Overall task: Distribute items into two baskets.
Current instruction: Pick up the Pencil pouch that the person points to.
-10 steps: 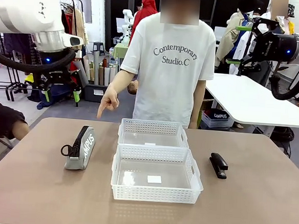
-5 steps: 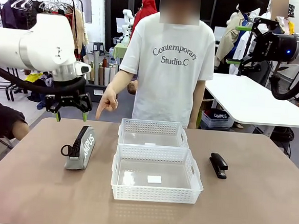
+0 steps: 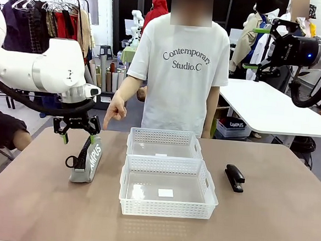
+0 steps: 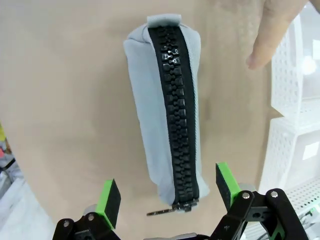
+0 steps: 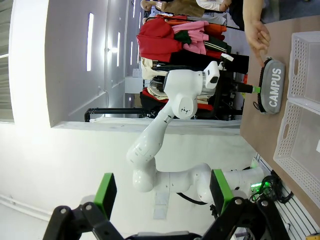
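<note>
Nothing is distributed yet, as far as can be seen: the far basket (image 3: 165,135) and the near basket (image 3: 165,208) are both without any item inside. The grey pouch (image 3: 86,159) is found on the table (image 3: 27,210), just beside the baskets on the robot's left, standing on its narrow side with the black zip upward. The stapler (image 3: 234,177) lies on the table at the other side, near the front basket. The left gripper (image 3: 78,137) is held above the pouch with its jaws spread wide, one pad to each side of the zip, and no contact is seen. The right gripper (image 3: 255,48) is raised high, also spread, with nothing in it. A person's hand (image 3: 114,109) is pointed down at the pouch. It is judged that the first pick is only being prepared, so both items remain to be placed.
</note>
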Available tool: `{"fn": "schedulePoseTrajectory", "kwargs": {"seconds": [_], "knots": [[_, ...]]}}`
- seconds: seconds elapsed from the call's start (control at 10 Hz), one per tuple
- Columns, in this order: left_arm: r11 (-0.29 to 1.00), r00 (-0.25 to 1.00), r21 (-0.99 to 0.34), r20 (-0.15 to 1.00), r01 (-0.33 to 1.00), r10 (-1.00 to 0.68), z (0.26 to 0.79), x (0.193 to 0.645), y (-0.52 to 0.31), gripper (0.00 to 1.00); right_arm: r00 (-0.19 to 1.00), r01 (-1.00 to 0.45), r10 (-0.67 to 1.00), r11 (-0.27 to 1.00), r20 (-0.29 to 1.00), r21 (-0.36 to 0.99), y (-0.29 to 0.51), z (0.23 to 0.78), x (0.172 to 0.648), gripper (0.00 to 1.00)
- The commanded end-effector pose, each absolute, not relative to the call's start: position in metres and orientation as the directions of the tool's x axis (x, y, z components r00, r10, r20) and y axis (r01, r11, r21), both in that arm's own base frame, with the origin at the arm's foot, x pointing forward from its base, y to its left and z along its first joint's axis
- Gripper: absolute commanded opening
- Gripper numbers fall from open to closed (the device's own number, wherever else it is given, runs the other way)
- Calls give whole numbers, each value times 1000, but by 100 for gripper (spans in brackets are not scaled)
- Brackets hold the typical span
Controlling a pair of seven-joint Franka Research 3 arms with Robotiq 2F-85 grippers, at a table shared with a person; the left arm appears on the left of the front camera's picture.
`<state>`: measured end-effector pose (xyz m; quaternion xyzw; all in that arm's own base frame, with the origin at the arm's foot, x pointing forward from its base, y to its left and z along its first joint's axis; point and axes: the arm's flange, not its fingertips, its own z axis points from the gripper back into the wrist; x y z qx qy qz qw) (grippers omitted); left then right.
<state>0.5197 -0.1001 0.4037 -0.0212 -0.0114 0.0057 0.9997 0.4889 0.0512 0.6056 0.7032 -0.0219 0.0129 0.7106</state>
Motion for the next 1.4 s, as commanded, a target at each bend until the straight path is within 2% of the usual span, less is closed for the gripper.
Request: {"fn": "schedulePoseTrajectory", "kwargs": {"seconds": [0.0, 0.5, 0.6, 1.0, 1.1, 1.3], "knots": [[999, 1000, -45, 5, 20, -20, 398, 527, -99, 100, 999, -52, -12, 10, 52, 999, 51, 607, 488, 100], [999, 999, -29, -26, 20, -21, 375, 535, -110, 100, 999, -52, -12, 10, 52, 999, 51, 607, 488, 100], [999, 999, -13, -30, 34, -35, 374, 534, -112, 91, 999, -52, -12, 10, 52, 999, 51, 607, 488, 100], [999, 998, -1, -41, 41, -41, 373, 533, -115, 11, 999, -52, -12, 10, 52, 999, 51, 607, 488, 100], [999, 999, -2, -36, 36, -36, 374, 533, -117, 0, 999, -52, -12, 10, 52, 999, 51, 607, 488, 100], [1000, 999, 1, -31, 31, -31, 378, 530, -120, 0, 999, -52, -12, 10, 52, 999, 51, 607, 488, 100]]}}
